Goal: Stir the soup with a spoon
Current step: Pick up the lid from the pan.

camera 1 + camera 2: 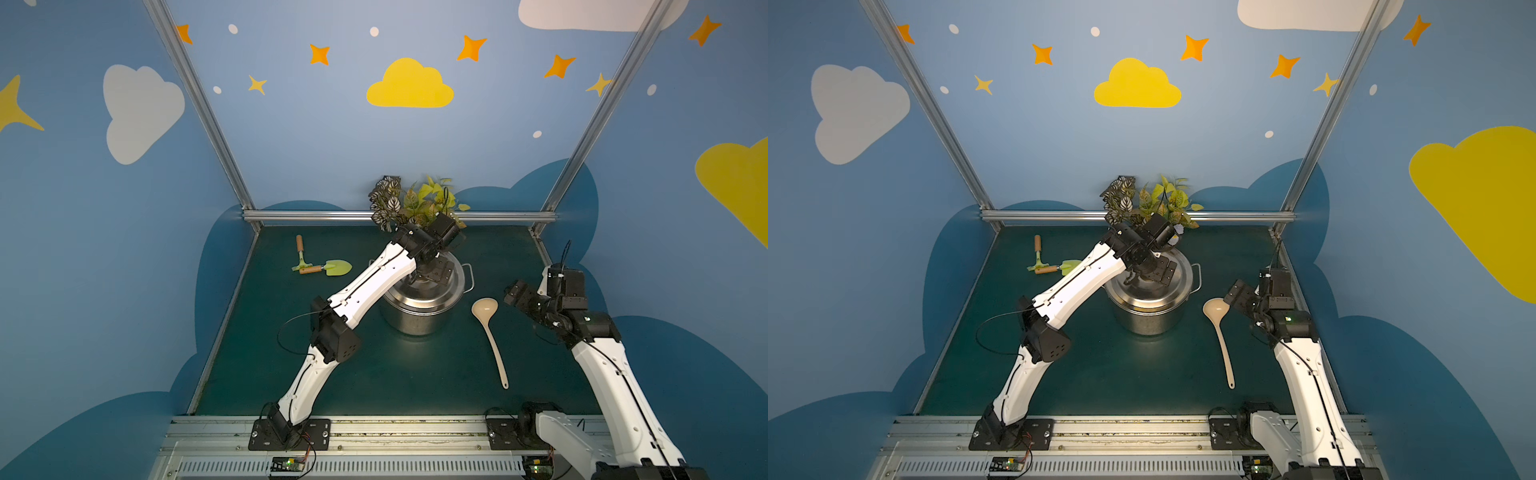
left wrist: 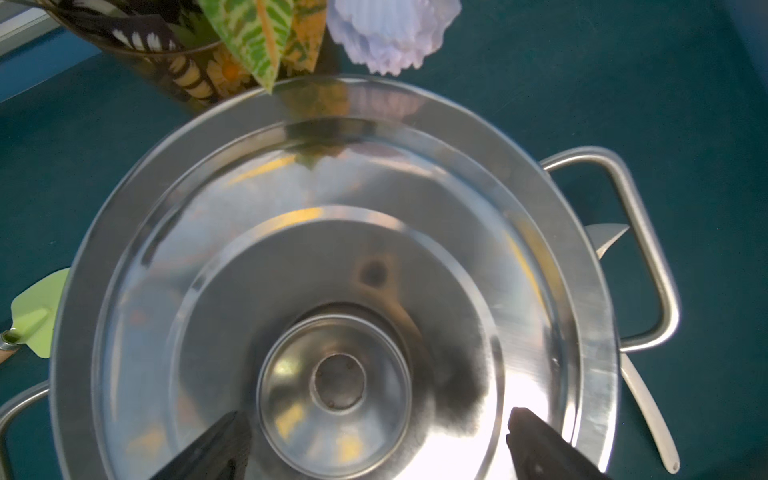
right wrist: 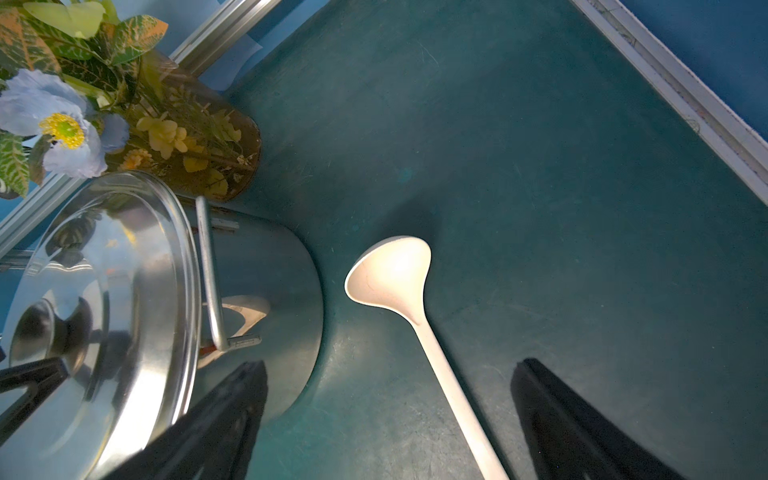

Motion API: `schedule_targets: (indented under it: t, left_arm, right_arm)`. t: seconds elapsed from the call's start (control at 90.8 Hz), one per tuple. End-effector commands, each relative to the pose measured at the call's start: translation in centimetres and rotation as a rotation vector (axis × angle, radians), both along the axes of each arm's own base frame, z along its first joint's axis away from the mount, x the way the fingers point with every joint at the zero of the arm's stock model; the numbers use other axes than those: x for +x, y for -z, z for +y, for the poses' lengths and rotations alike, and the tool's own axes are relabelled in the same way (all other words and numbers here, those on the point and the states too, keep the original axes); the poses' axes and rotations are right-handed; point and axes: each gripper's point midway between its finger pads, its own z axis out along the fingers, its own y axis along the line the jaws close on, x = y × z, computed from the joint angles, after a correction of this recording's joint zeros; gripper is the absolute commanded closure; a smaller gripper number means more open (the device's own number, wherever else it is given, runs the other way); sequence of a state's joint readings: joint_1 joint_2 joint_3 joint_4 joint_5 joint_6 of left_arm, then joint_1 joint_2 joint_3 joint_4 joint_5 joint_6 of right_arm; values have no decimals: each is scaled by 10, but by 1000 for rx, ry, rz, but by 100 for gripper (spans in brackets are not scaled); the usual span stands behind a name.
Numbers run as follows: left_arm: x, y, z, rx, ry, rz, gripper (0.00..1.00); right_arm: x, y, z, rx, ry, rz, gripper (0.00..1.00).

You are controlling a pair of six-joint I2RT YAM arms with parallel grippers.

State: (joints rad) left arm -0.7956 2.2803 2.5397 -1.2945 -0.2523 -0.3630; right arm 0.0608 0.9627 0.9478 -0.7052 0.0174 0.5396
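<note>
Found pot (image 1: 415,320) mouth shut off by lid (image 2: 332,257); crowded at twelve o'clock by vase (image 3: 199,137); noted bare mat (image 1: 540,257) around ladle (image 1: 490,332) at three o'clock.

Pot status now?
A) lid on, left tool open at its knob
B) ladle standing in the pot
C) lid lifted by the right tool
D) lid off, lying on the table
A: the lid sits on the pot, with the left tool open on either side of its knob; the ladle lies on the table.
</note>
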Motion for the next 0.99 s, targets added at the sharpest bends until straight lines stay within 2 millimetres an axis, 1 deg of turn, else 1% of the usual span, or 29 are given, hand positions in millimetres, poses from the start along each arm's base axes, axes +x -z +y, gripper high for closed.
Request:
schedule_targets:
  t: [0.0, 0.077, 0.187, 0.253, 0.341, 0.385, 0.463, 0.573, 0.661, 0.716, 0.859, 0.98]
  left_arm:
    - [5, 5, 13, 32, -22, 18, 3]
    - [6, 11, 12, 31, -16, 33, 6]
    - [5, 17, 11, 30, -11, 56, 13]
    - [4, 20, 10, 27, -3, 69, 21]
    - [4, 23, 9, 15, 4, 88, 28]
    - [3, 25, 8, 12, 8, 95, 33]
    - [2, 25, 7, 8, 15, 100, 40]
    - [1, 23, 6, 0, 22, 102, 52]
    - [2, 17, 5, -12, 26, 91, 67]
    - [2, 12, 6, -20, 24, 82, 73]
    - [2, -7, 5, -50, 28, 47, 80]
    - [0, -24, 5, -75, 41, 11, 82]
  right_arm:
    - [-5, 7, -1, -22, -11, 28, 2]
    - [-5, 7, -1, -25, -12, 28, 2]
    - [-4, 7, -2, -27, -9, 30, 2]
    - [-3, 7, -2, -30, -10, 28, 2]
    - [-2, 6, -3, -32, -8, 28, 2]
    - [-1, 7, -3, -32, -8, 30, 2]
    - [-1, 7, -2, -31, -10, 32, 2]
    - [0, 6, -2, -33, -13, 31, 2]
    - [1, 4, -2, -35, -13, 28, 2]
    - [1, 4, -2, -36, -14, 27, 2]
    - [0, 4, -3, -40, -12, 30, 2]
    - [0, 3, -4, -44, -13, 26, 2]
